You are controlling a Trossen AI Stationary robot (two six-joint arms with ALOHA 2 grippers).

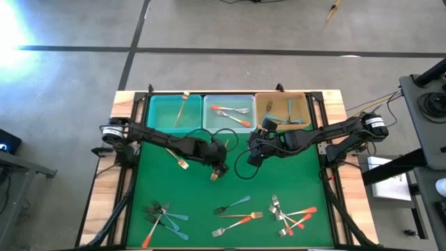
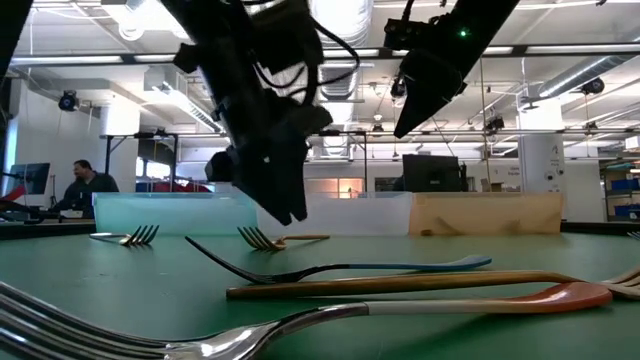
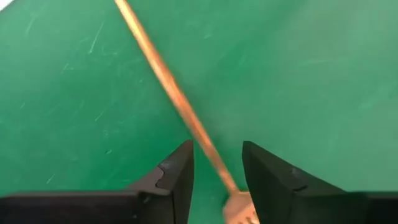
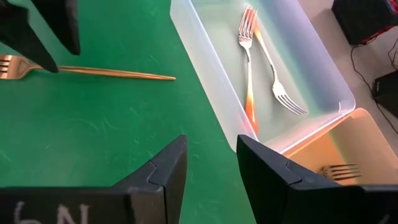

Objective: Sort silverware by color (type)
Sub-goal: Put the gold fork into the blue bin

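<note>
Overhead, I see the left gripper [image 1: 217, 169] low over the green mat [image 1: 293, 183], just short of the bins at the mat's far edge. A gold fork [image 1: 178, 161] lies on the mat beside it, toward the left edge, long axis slanting from the far left toward the gripper. The right gripper [image 1: 255, 155] hangs just beyond, near the clear middle bin [image 1: 206, 115], and I see nothing in it. The teal bin [image 1: 153, 115] holds one gold fork, the clear bin orange-handled forks, the tan bin [image 1: 260, 113] blue-handled ones. Unsorted forks lie in three clusters along the mat's near edge.

Low view: the left arm's fingers reach down close to the mat. The gold fork [image 2: 275, 239] lies flat just behind them. I cannot tell whether they touch.

Left wrist: the left gripper [image 3: 217, 180] stands narrowly parted, straddling the gold fork [image 3: 168, 87] near its tines. The handle runs away ahead of the fingers, flat on the mat. The fingers [image 3: 177, 180] are not clamped on it. My read: the fork is already centred, so the next move turns on closing across that thin shaft.

Right wrist: the right gripper [image 4: 211, 168] is parted, nothing held, over the mat beside the clear bin [image 4: 211, 99]. The left arm is plainly nearer the gold fork [image 4: 87, 71].
</note>
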